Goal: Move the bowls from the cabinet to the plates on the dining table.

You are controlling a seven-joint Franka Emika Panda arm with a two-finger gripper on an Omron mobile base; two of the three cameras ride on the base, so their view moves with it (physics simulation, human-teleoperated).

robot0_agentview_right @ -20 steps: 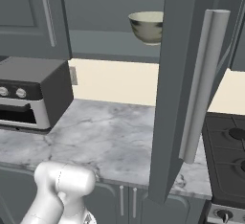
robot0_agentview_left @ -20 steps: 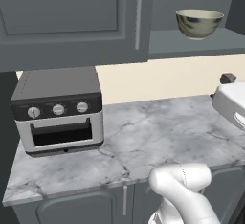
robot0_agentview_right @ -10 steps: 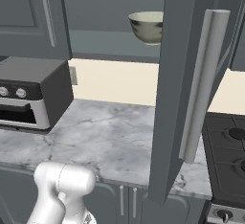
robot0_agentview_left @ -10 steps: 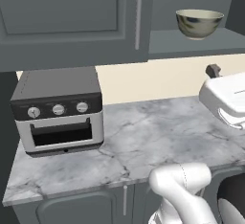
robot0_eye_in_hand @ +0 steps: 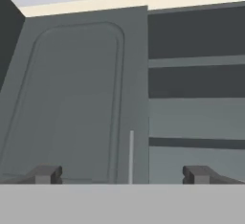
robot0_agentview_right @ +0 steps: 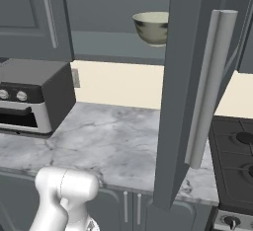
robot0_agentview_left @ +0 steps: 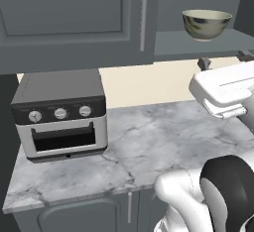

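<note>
A cream bowl (robot0_agentview_left: 206, 24) (robot0_agentview_right: 153, 26) with a mottled outside stands on the lower shelf of the dark grey cabinet (robot0_agentview_left: 74, 18), whose right-hand door (robot0_agentview_right: 185, 92) hangs open. My gripper (robot0_agentview_left: 224, 59) is up at the right, just below and in front of that shelf, with its fingers spread wide and nothing between them. In the hand view the gripper (robot0_eye_in_hand: 123, 175) faces a closed cabinet door (robot0_eye_in_hand: 72, 103) and open shelves (robot0_eye_in_hand: 196, 98). The plates and the dining table are out of view.
A toaster oven (robot0_agentview_left: 59, 114) (robot0_agentview_right: 29, 96) sits at the left of the marble counter (robot0_agentview_left: 149, 146). The open door's long silver handle (robot0_agentview_right: 210, 87) juts toward the base. A stove (robot0_agentview_right: 237, 161) lies at the right.
The hand has risen and swung in from the right edge of the left base view toward the cabinet shelf. Its fingers stay spread. The bowl has not moved.
</note>
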